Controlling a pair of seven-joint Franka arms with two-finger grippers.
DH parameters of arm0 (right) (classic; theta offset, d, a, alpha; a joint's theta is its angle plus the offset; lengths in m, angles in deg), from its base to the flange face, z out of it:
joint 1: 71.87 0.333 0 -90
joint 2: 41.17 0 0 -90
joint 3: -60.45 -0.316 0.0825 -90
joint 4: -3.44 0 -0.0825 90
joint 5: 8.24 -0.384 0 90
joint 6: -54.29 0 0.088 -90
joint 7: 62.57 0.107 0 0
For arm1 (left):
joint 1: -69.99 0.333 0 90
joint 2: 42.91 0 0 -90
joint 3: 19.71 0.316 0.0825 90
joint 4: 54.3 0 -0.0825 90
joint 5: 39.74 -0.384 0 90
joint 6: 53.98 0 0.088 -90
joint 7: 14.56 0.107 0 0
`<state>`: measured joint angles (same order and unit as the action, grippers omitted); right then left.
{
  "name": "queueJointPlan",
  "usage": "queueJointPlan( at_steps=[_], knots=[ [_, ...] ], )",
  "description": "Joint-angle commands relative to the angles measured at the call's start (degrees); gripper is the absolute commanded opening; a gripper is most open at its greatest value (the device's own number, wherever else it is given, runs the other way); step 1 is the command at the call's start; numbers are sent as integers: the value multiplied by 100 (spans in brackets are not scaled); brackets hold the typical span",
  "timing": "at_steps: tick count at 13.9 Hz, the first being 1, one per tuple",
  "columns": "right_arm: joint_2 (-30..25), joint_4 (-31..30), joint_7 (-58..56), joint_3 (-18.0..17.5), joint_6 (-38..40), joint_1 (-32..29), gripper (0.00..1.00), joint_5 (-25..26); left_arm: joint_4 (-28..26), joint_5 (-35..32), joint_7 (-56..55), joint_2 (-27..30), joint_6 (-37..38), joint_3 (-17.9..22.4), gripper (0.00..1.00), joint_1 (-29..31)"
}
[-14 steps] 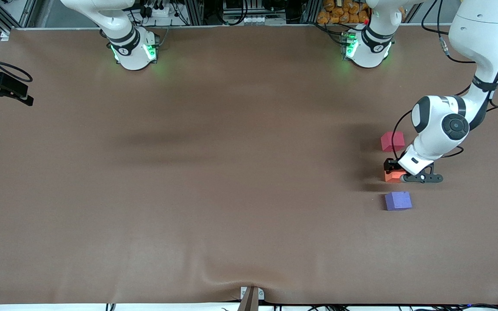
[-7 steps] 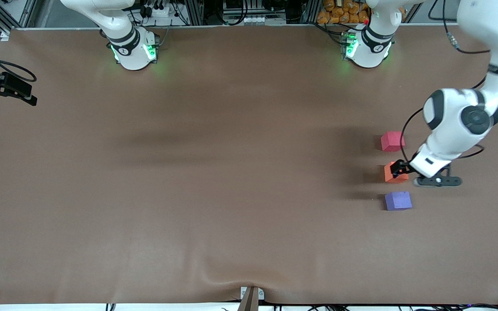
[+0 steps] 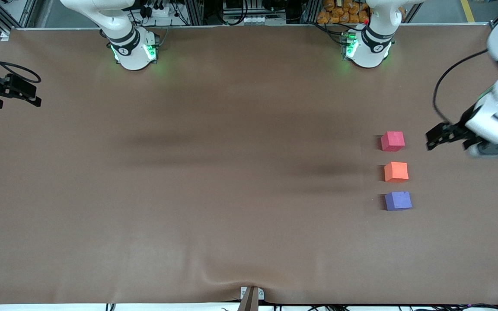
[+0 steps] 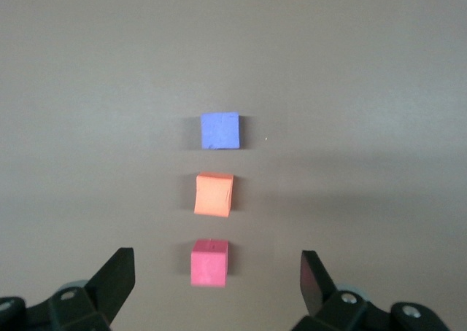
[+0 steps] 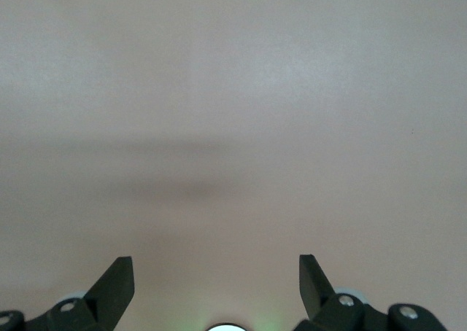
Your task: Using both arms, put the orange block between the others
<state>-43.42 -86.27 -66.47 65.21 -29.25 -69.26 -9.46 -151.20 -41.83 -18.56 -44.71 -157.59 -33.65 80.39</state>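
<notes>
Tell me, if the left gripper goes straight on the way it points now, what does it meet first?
Probably the pinkish-red cube: the open left gripper frames it in the left wrist view, with the orange block next in line. Its height is unclear, so it might pass over.

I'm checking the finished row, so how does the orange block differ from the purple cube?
Colour: the orange block is orange, the purple cube is purple.
Place: the orange block sits mid-row, with the pinkish-red cube farther from the front camera; the purple cube ends the row, nearest that camera.
Pose: in the left wrist view the orange block looks slightly turned, the purple cube square.
Shared: same size, matte, resting untouched on the table.
</notes>
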Motion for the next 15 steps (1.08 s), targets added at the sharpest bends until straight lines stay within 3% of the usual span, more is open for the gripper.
queueJointPlan(
  at_steps=[1,3,5,6,9,15],
  knots=[
    [5,14,-49,16,31,38,100,87,268,95,14,179,306,-56,100,15],
    [5,15,-58,16,31,38,100,87,251,121,67,337,463,75,100,-246],
    [5,14,-58,16,31,38,100,87,242,148,49,409,876,1038,100,-1246],
    [5,14,-58,16,31,38,100,87,251,218,66,417,1025,1269,100,-1390],
    [5,23,-58,16,31,38,100,87,233,271,67,532,1299,1245,100,-1365],
    [14,23,-58,16,22,56,100,87,1112,227,383,347,2055,1333,100,-1348]
  ],
)
